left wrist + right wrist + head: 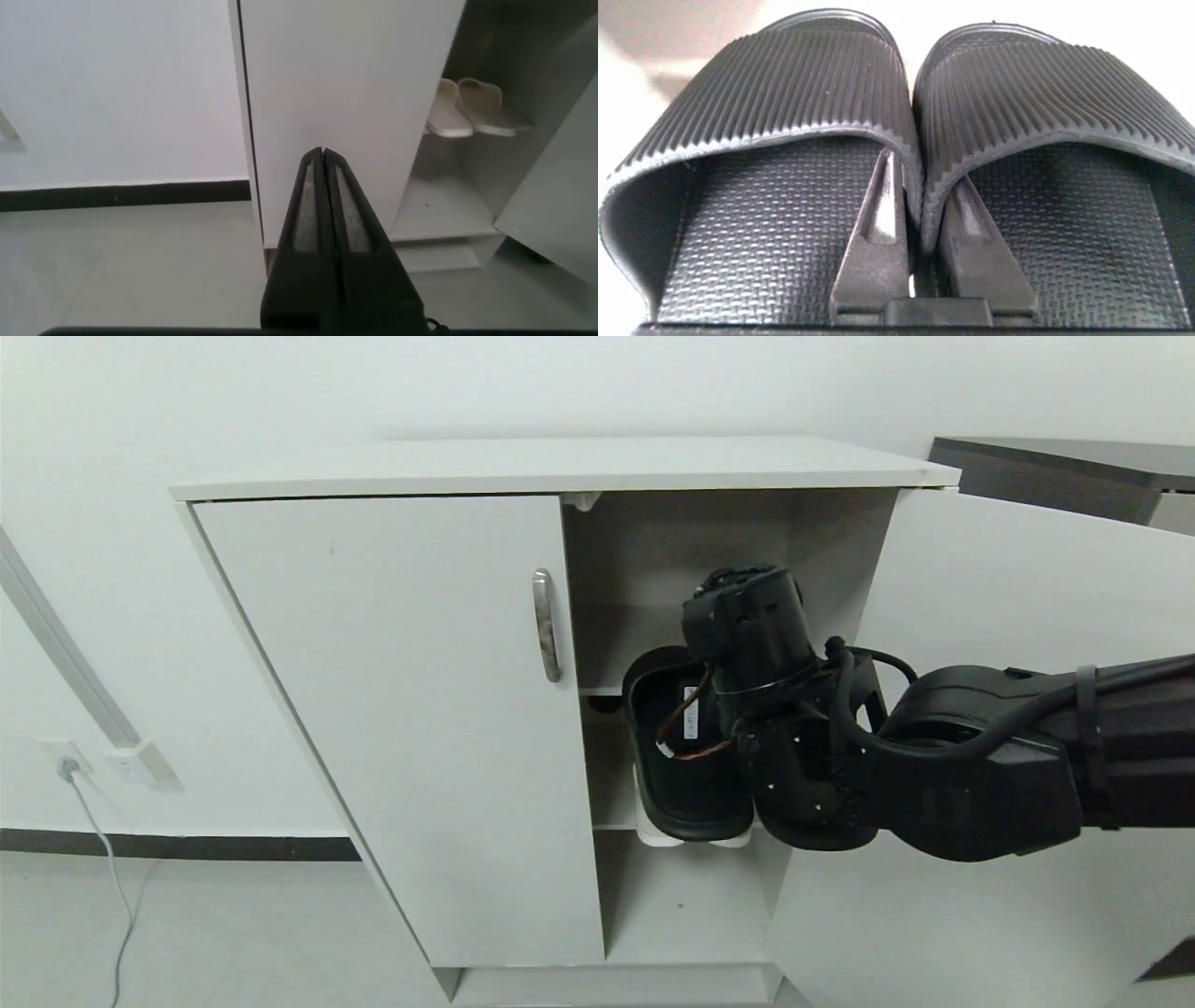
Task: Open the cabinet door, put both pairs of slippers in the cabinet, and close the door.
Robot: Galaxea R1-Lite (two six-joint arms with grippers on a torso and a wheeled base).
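Black slippers (813, 103), ribbed and pebbled

The left hand (322, 157) is seen with its fingers pressed together, held in front of the closed door panel (346, 75) of the white cabinet (448, 224). A pale pair of slippers (472, 105) is set side by side on the shelf (439, 138) of the open compartment.

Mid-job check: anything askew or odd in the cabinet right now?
The pale slippers on the shelf seem to jut past its front edge, which might hinder the door. The black slippers, pinched together in the right gripper, look fine.
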